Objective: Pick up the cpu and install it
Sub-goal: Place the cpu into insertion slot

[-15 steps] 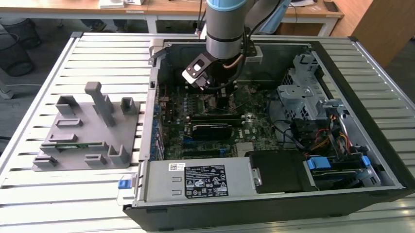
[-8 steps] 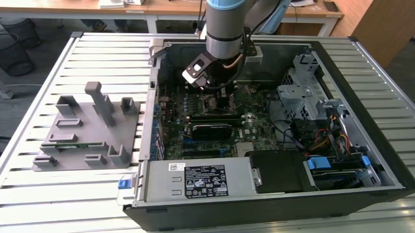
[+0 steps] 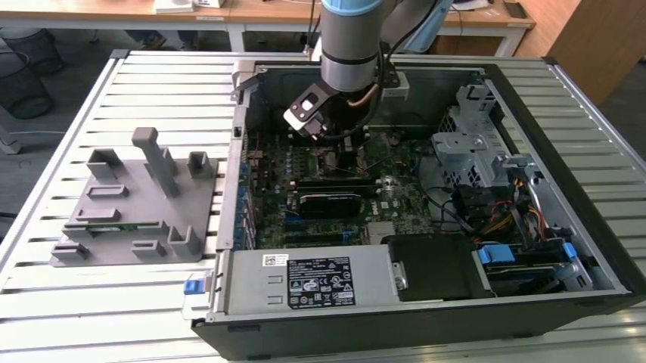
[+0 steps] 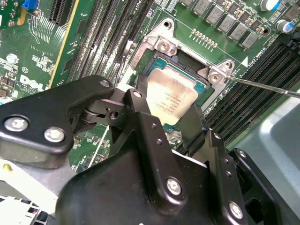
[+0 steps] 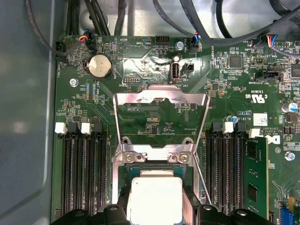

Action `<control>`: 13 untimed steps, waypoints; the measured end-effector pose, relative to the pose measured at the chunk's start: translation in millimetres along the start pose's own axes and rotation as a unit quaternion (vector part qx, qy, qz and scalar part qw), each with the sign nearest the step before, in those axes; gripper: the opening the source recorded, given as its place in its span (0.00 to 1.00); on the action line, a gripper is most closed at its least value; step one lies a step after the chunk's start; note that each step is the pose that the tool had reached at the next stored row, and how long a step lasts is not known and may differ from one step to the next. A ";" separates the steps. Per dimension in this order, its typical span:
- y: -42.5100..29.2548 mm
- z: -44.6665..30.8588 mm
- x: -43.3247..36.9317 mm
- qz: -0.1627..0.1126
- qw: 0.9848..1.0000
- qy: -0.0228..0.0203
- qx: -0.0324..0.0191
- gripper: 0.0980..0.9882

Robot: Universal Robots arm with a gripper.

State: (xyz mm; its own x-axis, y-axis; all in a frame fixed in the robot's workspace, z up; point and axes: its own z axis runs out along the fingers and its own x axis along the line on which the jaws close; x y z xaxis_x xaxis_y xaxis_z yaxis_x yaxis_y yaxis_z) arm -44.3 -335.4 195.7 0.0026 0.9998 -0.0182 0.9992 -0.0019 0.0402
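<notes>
the black two-finger end effector [image 4: 166, 108] is positioned over the dark square processor socket with a metal frame [image 4: 164, 43] on the green motherboard [image 5: 154, 117], inside the open black computer case [image 3: 404, 336]. its fingers [image 4: 140, 117] are narrowed onto two opposite edges of the small flat square cpu with a pale silver-grey metal top [image 4: 171, 96], gripping it. the cpu lies within the socket outline; whether it is fully seated cannot be told. the silver hinged load plate [image 5: 160, 97] stands open. the grey plastic holder [image 3: 131, 204] rests on the slatted metal counter [image 3: 162, 83], on the exterior view's left of the case.
</notes>
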 end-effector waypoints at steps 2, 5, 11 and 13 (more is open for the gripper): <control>0.0 0.0 0.0 0.000 1.000 0.000 0.000 0.49; 0.0 -0.9 0.0 0.000 1.000 0.000 0.000 0.56; 0.3 -9.9 -0.2 0.000 1.000 0.000 0.000 0.56; 0.5 -13.3 -0.2 0.000 1.000 0.001 0.000 0.55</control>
State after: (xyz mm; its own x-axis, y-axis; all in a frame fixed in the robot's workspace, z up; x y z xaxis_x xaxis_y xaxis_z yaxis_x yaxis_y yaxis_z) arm -44.3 -335.3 209.0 0.0027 0.9999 -0.0169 0.9992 -0.0020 0.0397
